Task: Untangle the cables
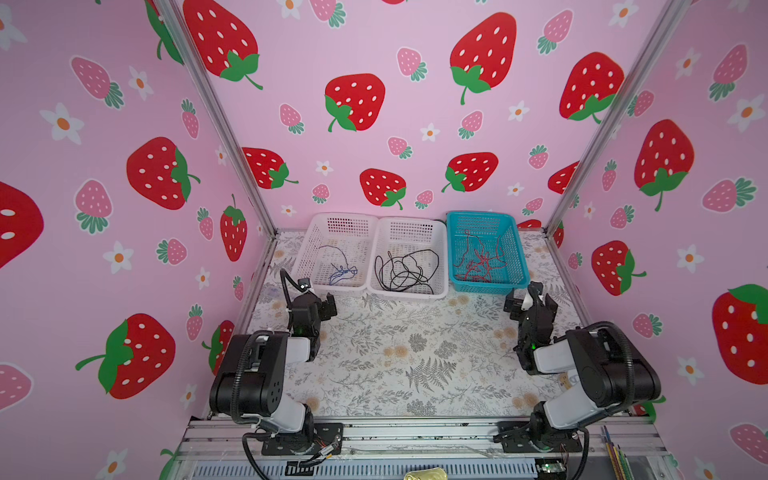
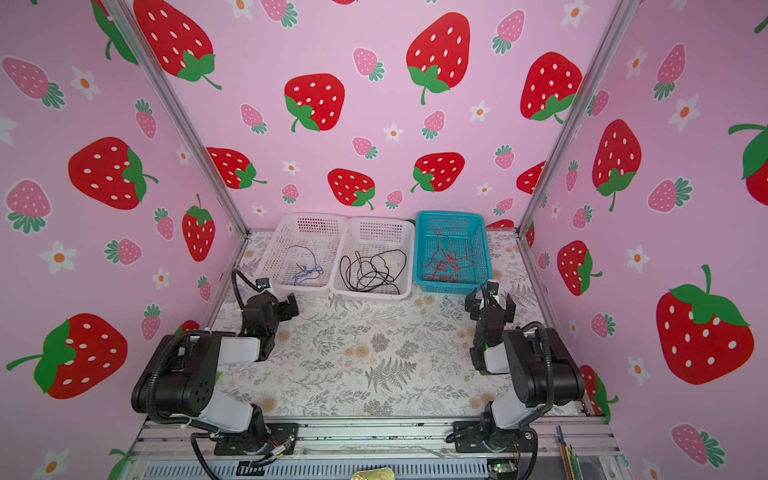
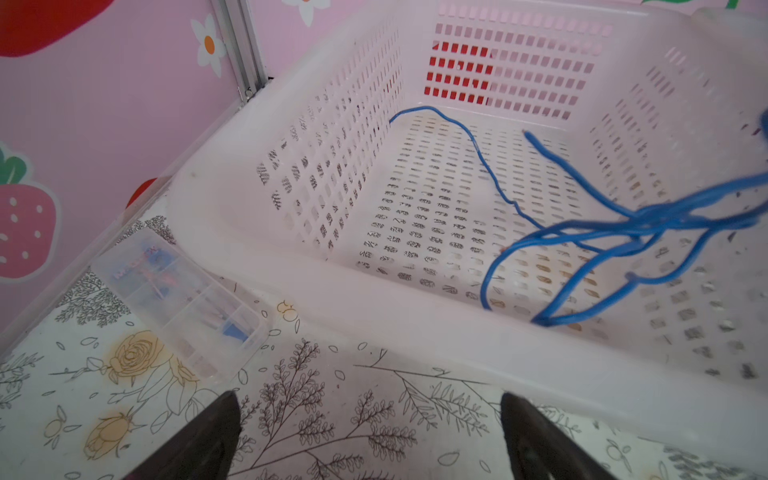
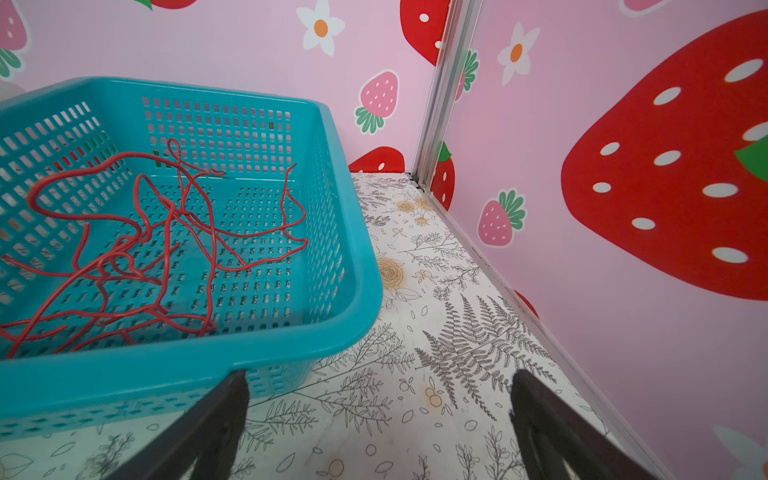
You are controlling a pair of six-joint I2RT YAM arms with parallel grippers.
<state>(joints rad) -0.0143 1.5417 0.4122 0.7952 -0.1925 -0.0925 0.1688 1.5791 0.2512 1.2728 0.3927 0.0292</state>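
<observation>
Both my arms sat low near the front of the floral-patterned tabletop [image 1: 415, 353]. My left pincer [image 3: 369, 397] stood spread wide and empty, just short of the left white perforated plastic basket [image 1: 345, 215]. My right pincer [image 4: 379, 374] was released and empty too, beside the near corner of the teal perforated plastic basket [image 1: 478, 214].

The cables lay apart by colour. The thin blue cable [image 1: 340, 270] was in the left white basket, the thin black cable [image 1: 405, 272] in the middle white perforated plastic basket [image 1: 411, 220], and the thin red cable [image 1: 482, 262] in the teal one. No wire crossed from one basket to another, and none lay on the tabletop. I judged the separating done, or close to it. Any next move would have meant reaching over a rim with a wide pincer to pinch a single strand, and these strands were very thin.

None of the three had one clear long axis. The blue knotted near the front wall, with one strand running to the back. The black coiled in broad loops across its basket floor. The red bunched at the front, with one strand climbing toward the back wall.
</observation>
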